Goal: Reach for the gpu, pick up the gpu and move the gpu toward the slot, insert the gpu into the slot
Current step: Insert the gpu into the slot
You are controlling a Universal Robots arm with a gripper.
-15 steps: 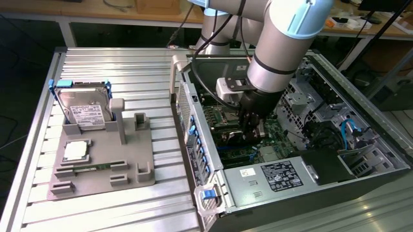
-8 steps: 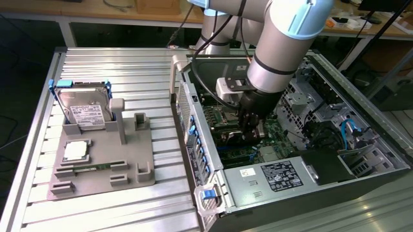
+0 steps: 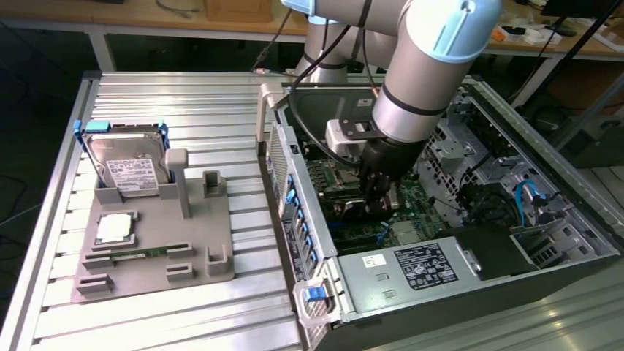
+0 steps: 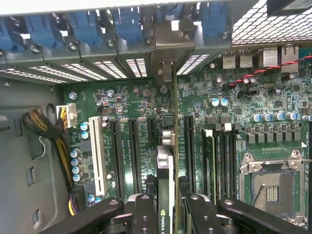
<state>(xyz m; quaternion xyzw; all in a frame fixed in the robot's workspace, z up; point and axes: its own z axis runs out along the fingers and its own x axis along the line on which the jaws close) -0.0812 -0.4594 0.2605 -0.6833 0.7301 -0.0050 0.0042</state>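
Observation:
Inside the open computer case (image 3: 292,183), my gripper (image 3: 375,203) hangs low over the green motherboard (image 4: 131,102). Its two black fingers (image 4: 144,214) are shut on the gpu (image 4: 165,170), a thin dark card seen edge-on, upright between them. The card's metal end strip (image 4: 165,73) reaches toward the case's rear wall with the blue latches (image 4: 87,24). Long dark slots (image 4: 132,156) run parallel on either side of the card. The slot directly beneath the card is hidden by it, so I cannot tell whether the card touches it.
A grey fixture (image 3: 210,241) on the ribbed table holds a silver hard drive (image 3: 127,168), a square chip (image 3: 115,227) and a memory stick (image 3: 137,254). Inside the case are a power supply (image 3: 419,267), a CPU socket (image 4: 273,187) and a cable bundle (image 4: 44,129).

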